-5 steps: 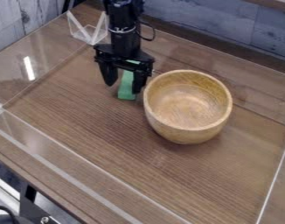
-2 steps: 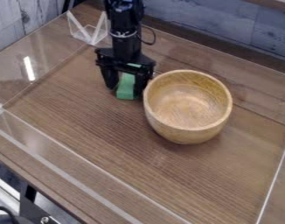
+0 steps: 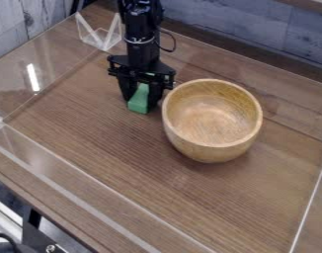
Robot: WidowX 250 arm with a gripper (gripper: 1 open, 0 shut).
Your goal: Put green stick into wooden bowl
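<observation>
One camera view covers the scene, looking down at an angle onto a brown wood-grain table [image 3: 111, 188] enclosed by low clear plastic walls [image 3: 45, 54]. No brand, label or readable writing shows anywhere on the arm, the bowl, the block or the table.

Near the upper middle, the black robot gripper [image 3: 140, 91] hangs from a dark arm and points straight down at the tabletop. Its two black fingers [image 3: 125, 87] stand on either side of the small, flat, bright-green rectangular stick [image 3: 141, 98], and the jaws are pressed in against it, pinching the block between them. The green stick looks plain and matte, with no marks on it; its lower end reaches the table surface, and its upper part is partly hidden by the fingers. Whether it rests fully on the wood or is lifted a trace cannot be told from this angle.

Just to the right of the stick sits the round, light tan wooden bowl [image 3: 243, 138] with thick walls and visible grain on its inner surface. The bowl stands upright on the table, much wider than the green block, and its left rim is just beside the gripper and stick; whether they touch cannot be told. The stick is outside the bowl, on the table side of its rim.

A grey plank-like backdrop [image 3: 256, 30] runs behind the far edge.
</observation>
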